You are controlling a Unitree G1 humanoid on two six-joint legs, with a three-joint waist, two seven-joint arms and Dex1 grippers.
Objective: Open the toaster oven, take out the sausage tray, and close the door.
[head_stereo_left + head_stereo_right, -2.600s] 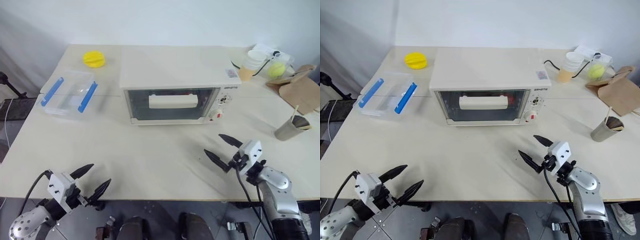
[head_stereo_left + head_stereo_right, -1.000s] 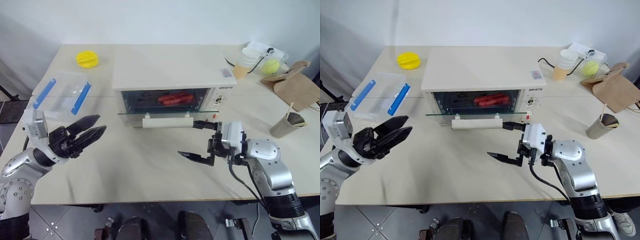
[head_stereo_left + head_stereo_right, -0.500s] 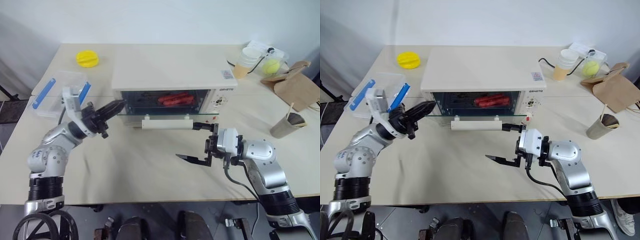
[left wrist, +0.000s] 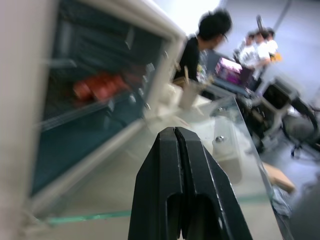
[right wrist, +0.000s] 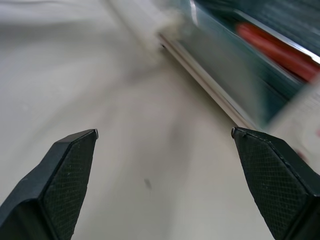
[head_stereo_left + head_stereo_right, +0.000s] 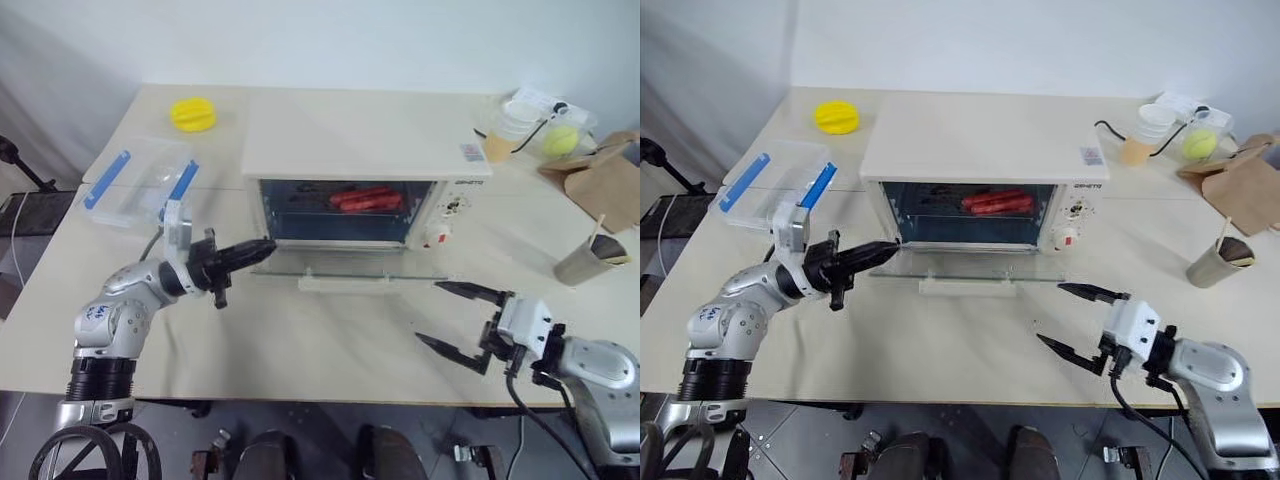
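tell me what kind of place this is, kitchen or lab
Probably a lab or office test bench staged as a kitchen: a cream-white boxy toaster oven on a plain beige table, a power strip with cups, and people at desks behind.

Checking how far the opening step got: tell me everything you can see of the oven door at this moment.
The door is a clear glass panel without a frame, swung part way down and still sloping in front of the toaster oven, hinged along its lower front edge. Its wide cream-white bar handle runs along the outer edge, facing the robot. Through the opening, red sausages lie inside. The shut left gripper has its tips at the door's left corner; whether it touches is unclear. The open right gripper is clear of it.
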